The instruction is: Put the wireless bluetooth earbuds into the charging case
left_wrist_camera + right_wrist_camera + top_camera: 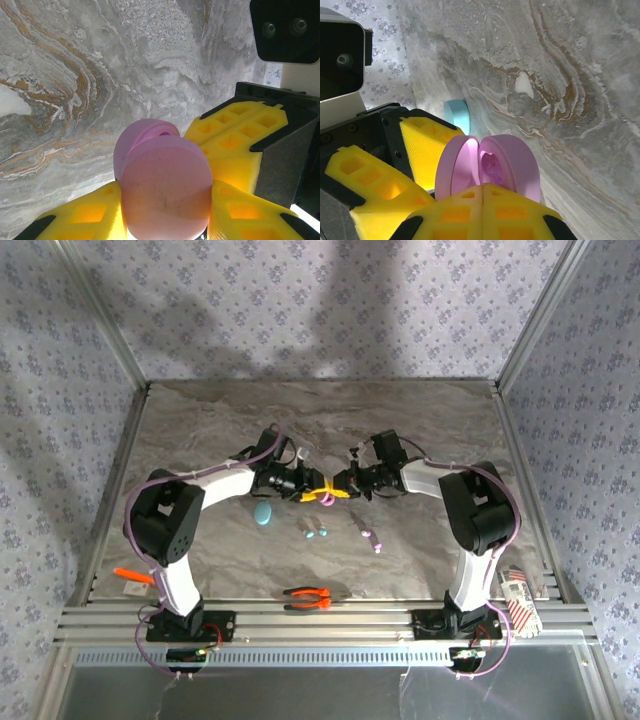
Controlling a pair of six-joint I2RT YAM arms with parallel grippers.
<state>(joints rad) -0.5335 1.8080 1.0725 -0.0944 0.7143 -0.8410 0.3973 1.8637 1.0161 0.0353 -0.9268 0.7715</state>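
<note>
At the middle of the bench, in the centre of the overhead frame, the two arms meet head-on around a pink case. The left fingers are opening around it, one on each side, at the bottom of the left wrist frame. The case stands open, its two halves splayed in a narrow V. In the right wrist frame the gap between the halves runs top to bottom and widens toward the upper edge, with a small hollow showing inside. The right fingers are pressed together tip to tip just below that gap; whether they nip the case's edge I cannot tell.

Lower in the overhead frame the earbuds lie loose on the bench, none of them in a case. The two teal earbuds sit side by side in a left-to-right row, too small to show which way each points. The two purple earbuds, to their right, look slim, the upper one lying roughly left to right and the lower one roughly upright, one after the other. A teal case lies left of the teal earbuds, its oval roughly upright in the frame. Orange-handled pliers lie crosswise near the bottom centre.
</note>
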